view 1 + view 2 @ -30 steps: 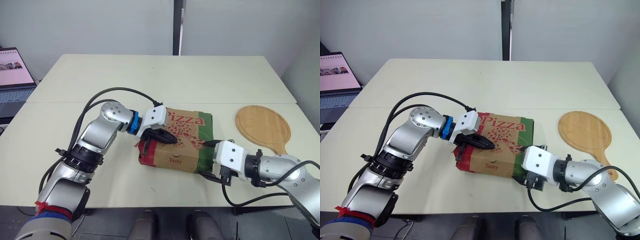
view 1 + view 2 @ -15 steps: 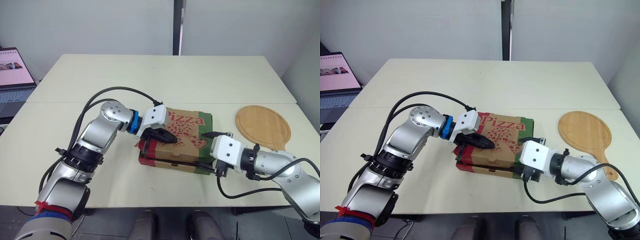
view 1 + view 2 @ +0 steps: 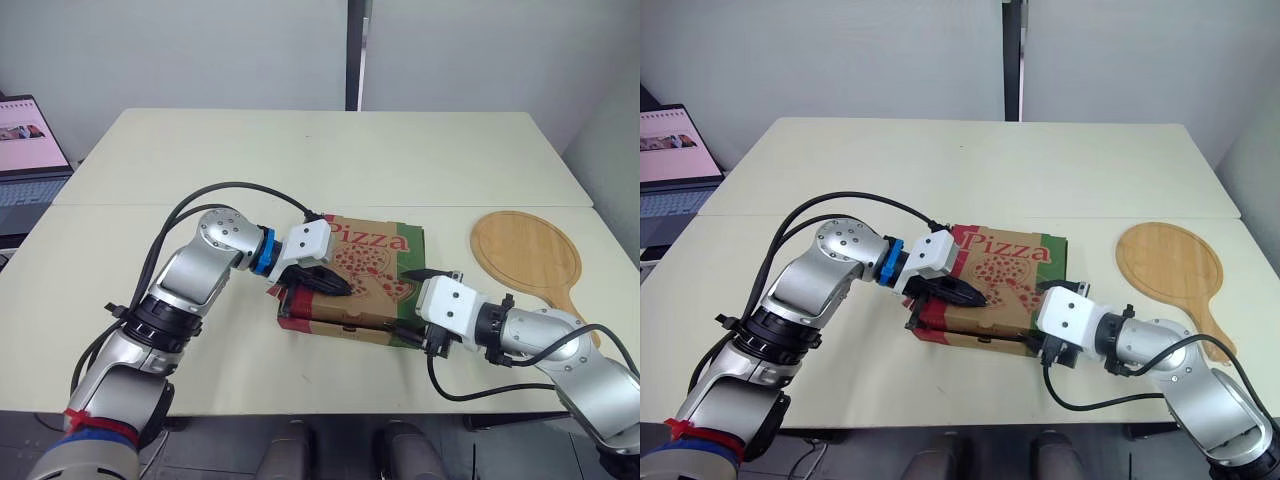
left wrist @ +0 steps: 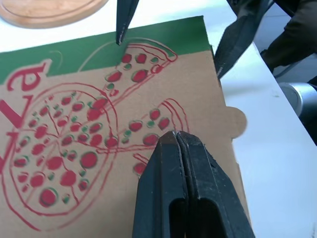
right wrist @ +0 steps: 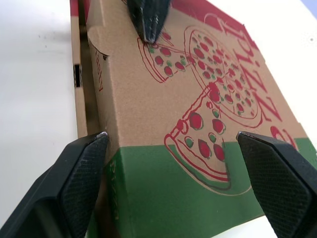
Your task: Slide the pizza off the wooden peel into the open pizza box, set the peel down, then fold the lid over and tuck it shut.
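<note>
A pizza box with its lid folded down sits on a pale table. The left gripper has its 2 fingers pinched together on nothing, tips pressing on the printed lid. The right gripper is spread wide, straddling the box's right end. The round wooden peel lies flat to the right, apart from the box.

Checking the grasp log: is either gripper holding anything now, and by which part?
Nothing is gripped. The left gripper, shut, rests on the lid; the right gripper, open, straddles its green end.
</note>
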`<action>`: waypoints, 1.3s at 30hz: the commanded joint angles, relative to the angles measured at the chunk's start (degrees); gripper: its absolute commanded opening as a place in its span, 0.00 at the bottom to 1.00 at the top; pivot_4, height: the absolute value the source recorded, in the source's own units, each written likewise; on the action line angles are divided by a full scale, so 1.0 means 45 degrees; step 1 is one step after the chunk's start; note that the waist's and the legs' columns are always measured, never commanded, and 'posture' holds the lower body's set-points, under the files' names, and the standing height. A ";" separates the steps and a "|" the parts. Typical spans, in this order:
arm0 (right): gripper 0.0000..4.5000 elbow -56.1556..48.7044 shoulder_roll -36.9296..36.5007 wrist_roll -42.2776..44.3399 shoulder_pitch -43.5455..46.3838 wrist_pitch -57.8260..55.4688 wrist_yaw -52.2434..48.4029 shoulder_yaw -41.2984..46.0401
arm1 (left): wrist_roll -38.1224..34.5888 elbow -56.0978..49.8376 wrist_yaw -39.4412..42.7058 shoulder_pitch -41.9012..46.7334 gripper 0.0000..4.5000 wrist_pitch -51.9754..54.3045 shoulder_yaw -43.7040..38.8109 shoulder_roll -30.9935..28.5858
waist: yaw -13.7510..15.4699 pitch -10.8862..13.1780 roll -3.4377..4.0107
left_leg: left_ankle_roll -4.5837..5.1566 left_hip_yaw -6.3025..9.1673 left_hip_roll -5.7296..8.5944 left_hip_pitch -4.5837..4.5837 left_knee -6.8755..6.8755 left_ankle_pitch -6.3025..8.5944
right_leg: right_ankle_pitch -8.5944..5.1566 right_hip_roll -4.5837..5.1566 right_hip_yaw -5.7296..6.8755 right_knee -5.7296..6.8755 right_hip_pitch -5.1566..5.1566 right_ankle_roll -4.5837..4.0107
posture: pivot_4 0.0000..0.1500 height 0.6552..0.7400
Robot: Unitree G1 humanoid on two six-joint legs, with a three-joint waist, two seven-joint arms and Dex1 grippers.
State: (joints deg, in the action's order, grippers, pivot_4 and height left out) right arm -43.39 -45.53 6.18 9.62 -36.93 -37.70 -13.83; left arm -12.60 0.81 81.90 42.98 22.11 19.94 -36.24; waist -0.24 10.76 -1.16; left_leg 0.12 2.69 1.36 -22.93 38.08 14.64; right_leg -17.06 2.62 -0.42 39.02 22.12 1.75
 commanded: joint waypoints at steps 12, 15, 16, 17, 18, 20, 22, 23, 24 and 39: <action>0.99 -0.1574 0.0186 0.2191 -0.1079 -0.1093 -0.0784 0.2767 | 0.0545 0.0028 -0.0034 -0.0254 0.00 -0.0425 0.0216 -0.0130 | 0.0010 -0.0001 0.0000 | 0.0000 0.0001 -0.0001 0.0000 -0.0002 0.0001 | 0.0000 0.0000 0.0000 0.0000 -0.0002 0.0000 | 1.00 1.00; 0.99 -0.1787 0.0151 0.3352 -0.1187 -0.1639 -0.1157 0.3738 | 0.0574 0.0101 -0.0052 -0.0227 0.00 -0.0473 0.0203 -0.0098 | 0.0005 -0.0001 0.0001 | 0.0001 0.0001 -0.0001 0.0003 -0.0002 0.0000 | 0.0000 -0.0001 0.0000 -0.0001 -0.0005 0.0000 | 1.00 1.00; 0.99 -0.1767 0.0322 0.3829 -0.1054 -0.1918 -0.1114 0.4019 | 0.0584 0.0118 -0.0061 -0.0220 0.00 -0.0489 0.0199 -0.0087 | 0.0000 -0.0001 0.0001 | 0.0000 0.0003 -0.0003 0.0004 -0.0002 0.0000 | 0.0000 -0.0001 0.0002 -0.0001 -0.0005 0.0000 | 1.00 1.00; 0.99 -0.1754 0.0429 0.4188 -0.0948 -0.2127 -0.1054 0.4211 | 0.0589 0.0129 -0.0066 -0.0216 0.00 -0.0501 0.0197 -0.0081 | -0.0007 -0.0001 0.0001 | 0.0001 0.0002 -0.0003 0.0004 -0.0002 0.0000 | 0.0000 -0.0001 0.0001 0.0000 -0.0005 0.0000 | 1.00 1.00; 0.99 -0.1691 0.0506 0.4376 -0.0770 -0.2273 -0.0926 0.4245 | 0.0593 0.0155 -0.0067 -0.0208 0.00 -0.0519 0.0197 -0.0074 | -0.0012 -0.0001 0.0001 | 0.0001 0.0001 -0.0003 0.0005 -0.0002 0.0000 | 0.0000 -0.0001 -0.0001 0.0001 -0.0006 0.0000 | 1.00 1.00; 0.95 -0.1063 0.0946 0.3957 0.0089 -0.2440 -0.0262 0.3244 | 0.0586 0.0172 -0.0112 -0.0172 0.00 -0.0535 0.0179 -0.0027 | -0.0052 -0.0001 0.0001 | 0.0001 -0.0002 -0.0003 0.0009 -0.0002 0.0000 | 0.0000 -0.0001 -0.0005 0.0001 -0.0006 0.0000 | 1.00 1.00; 0.85 -0.0615 0.1305 0.3648 0.0620 -0.2439 0.0090 0.2442 | 0.0571 0.0200 -0.0155 -0.0119 0.00 -0.0525 0.0136 0.0021 | -0.0053 -0.0003 0.0004 | 0.0000 -0.0002 -0.0004 0.0012 -0.0003 0.0000 | 0.0001 -0.0003 -0.0006 0.0006 -0.0005 -0.0001 | 1.00 1.00; 0.78 -0.0432 0.1448 0.3603 0.0764 -0.2392 0.0139 0.2110 | 0.0526 0.0194 -0.0170 -0.0087 0.00 -0.0484 0.0072 0.0028 | -0.0048 -0.0003 0.0003 | 0.0000 0.0004 -0.0004 0.0010 -0.0003 0.0000 | 0.0001 -0.0003 0.0001 0.0007 -0.0005 -0.0001 | 1.00 1.00; 0.70 -0.0194 0.1610 0.3539 0.0901 -0.2326 0.0199 0.1814 | 0.0466 0.0176 -0.0190 -0.0055 0.00 -0.0426 -0.0008 0.0026 | -0.0047 -0.0003 0.0004 | 0.0000 0.0007 -0.0004 0.0007 -0.0003 0.0000 | 0.0000 -0.0003 0.0004 0.0004 -0.0004 -0.0002 | 1.00 1.00; 0.01 0.2790 0.2669 0.1839 0.2755 0.0071 -0.0513 -0.1107 | -0.1463 0.0211 -0.0621 0.0399 0.00 0.2123 -0.3075 -0.2085 | -0.0234 -0.0003 0.0004 | 0.0000 0.0003 -0.0004 0.0002 -0.0008 0.0000 | 0.0000 -0.0009 -0.0009 0.0008 0.0019 -0.0002 | 1.00 1.00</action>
State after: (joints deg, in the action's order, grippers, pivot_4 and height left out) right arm -30.62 -33.85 14.95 21.05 -38.06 -39.45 -18.22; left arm -19.15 0.71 79.32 43.86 32.26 7.77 -44.19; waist -1.30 10.75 -1.14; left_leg 0.13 2.70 1.35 -22.91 38.04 14.64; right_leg -17.06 2.58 -0.46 39.06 22.20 1.74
